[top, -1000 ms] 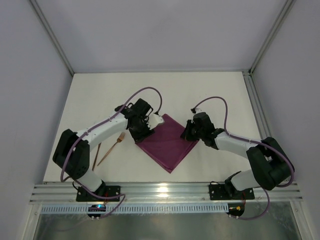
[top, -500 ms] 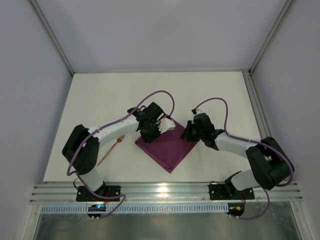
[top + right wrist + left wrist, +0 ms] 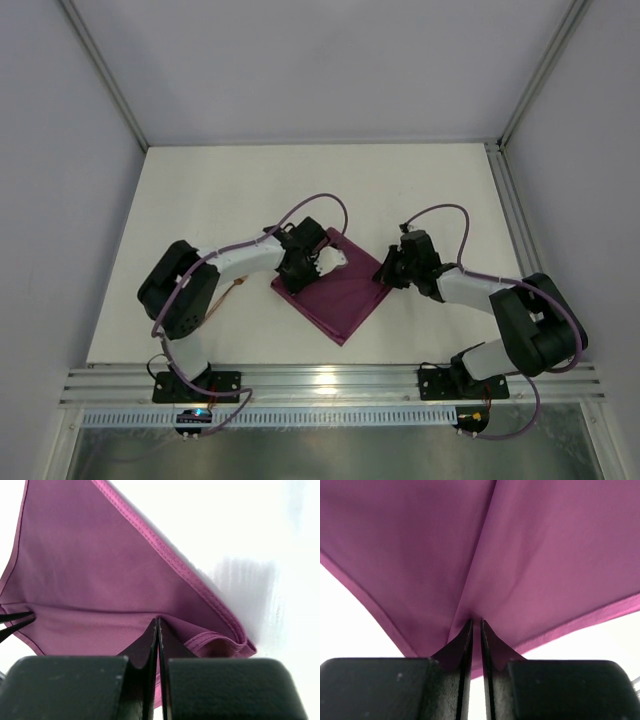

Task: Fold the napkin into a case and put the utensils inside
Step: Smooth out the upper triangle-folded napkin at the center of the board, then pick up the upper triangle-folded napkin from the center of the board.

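Note:
The plum-purple napkin [image 3: 338, 295] lies folded as a diamond on the white table in the top view. My left gripper [image 3: 303, 272] is shut near its left corner; the left wrist view shows cloth [image 3: 520, 555] pinched between the closed jaws. My right gripper [image 3: 388, 274] is shut on its right corner, where the right wrist view shows the hemmed cloth [image 3: 100, 580] gripped and folded over. A copper utensil [image 3: 237, 283] shows only as a sliver under the left arm; the other utensils are hidden.
The white table [image 3: 200, 190] runs out behind and to the left. Metal frame posts stand at the back corners, and an aluminium rail [image 3: 330, 380] runs along the near edge by the arm bases.
My left gripper has moved down and a little right, onto the napkin near its left corner, and its arm now covers the utensils. My right gripper has shifted a little right. The napkin's top corner has stayed in place.

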### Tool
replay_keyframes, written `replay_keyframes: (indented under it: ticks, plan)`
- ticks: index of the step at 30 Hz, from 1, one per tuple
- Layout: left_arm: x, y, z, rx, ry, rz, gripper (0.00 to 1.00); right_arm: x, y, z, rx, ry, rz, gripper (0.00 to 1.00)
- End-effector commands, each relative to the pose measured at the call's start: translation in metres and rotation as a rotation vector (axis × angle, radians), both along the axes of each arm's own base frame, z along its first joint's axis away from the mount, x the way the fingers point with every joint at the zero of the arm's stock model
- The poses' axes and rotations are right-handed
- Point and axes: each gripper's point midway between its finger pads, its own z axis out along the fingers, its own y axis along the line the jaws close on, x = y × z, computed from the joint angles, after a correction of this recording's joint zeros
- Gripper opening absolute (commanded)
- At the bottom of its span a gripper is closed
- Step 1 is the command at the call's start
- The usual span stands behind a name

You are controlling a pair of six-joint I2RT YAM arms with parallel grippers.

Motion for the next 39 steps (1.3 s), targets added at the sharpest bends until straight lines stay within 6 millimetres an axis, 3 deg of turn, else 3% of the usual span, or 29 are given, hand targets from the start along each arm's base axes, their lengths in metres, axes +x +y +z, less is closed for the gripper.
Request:
replay_keyframes:
  ticks: [1,5,11,16,18,23,28,32,34,35,39]
  plan:
    - [0.005,0.021,0.005,0.012,-0.044,0.036,0.12,0.001,-0.012,-0.007,-0.039,0.0,-0.017,0.03]
    - [0.002,0.037,0.0,0.034,-0.033,0.056,0.13,0.006,-0.013,-0.001,-0.056,-0.011,-0.008,0.03]
    - [0.007,0.047,0.003,0.048,-0.075,0.065,0.13,0.007,-0.016,0.008,-0.078,-0.025,0.003,0.03]
    - [0.013,0.042,0.014,0.004,-0.089,0.081,0.15,0.012,-0.021,0.035,-0.127,-0.071,0.035,0.03]
    - [0.013,0.038,0.022,-0.018,-0.09,0.082,0.18,0.012,-0.026,0.05,-0.145,-0.095,0.031,0.08]
    - [0.005,0.014,0.057,-0.15,-0.07,0.041,0.32,0.014,-0.049,0.057,-0.191,-0.079,-0.033,0.33]
    - [-0.022,-0.014,0.083,-0.207,-0.153,-0.153,0.45,0.018,-0.053,0.044,-0.181,-0.041,-0.027,0.46]
    - [-0.046,-0.043,0.087,-0.236,-0.201,-0.295,0.51,0.024,-0.051,0.035,-0.184,-0.03,-0.003,0.46]
    - [-0.062,-0.056,0.08,-0.214,-0.223,-0.386,0.53,0.024,-0.051,0.029,-0.188,-0.017,0.005,0.44]
    - [-0.074,-0.068,0.073,-0.207,-0.232,-0.442,0.54,0.024,-0.051,0.027,-0.187,-0.017,0.007,0.43]
    - [-0.1,-0.079,0.039,-0.136,-0.232,-0.576,0.55,0.02,-0.05,0.021,-0.18,-0.011,0.014,0.29]
